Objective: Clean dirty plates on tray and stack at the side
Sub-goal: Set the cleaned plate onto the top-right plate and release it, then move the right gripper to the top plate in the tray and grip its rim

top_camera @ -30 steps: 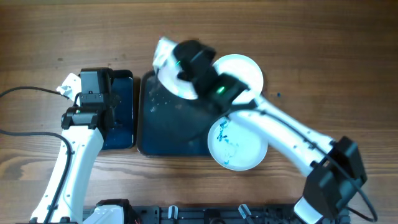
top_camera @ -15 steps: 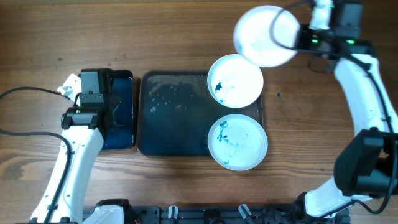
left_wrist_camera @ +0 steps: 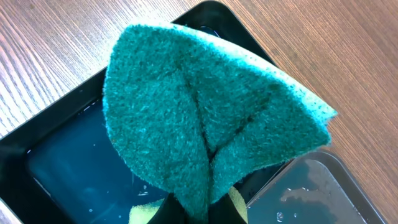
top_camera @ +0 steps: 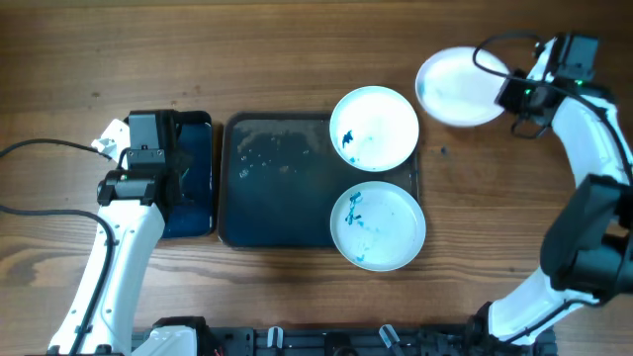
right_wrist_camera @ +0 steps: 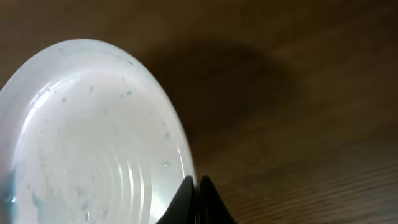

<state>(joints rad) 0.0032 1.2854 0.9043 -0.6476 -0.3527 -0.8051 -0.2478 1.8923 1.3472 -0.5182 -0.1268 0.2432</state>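
- Right hand pinches the rim of a lightly blue-smeared round white plate, off-tray.
- Two blue-smeared white plates await cleaning on the dark grey rectangular tray.
- Left hand clamps a green scouring sponge.

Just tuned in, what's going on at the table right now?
The right gripper pinches the rim of a round white plate over the wooden table, right of the large dark rectangular tray. Two blue-stained white plates sit at that tray's right end. The left gripper holds a green scouring sponge above the smaller black tray.
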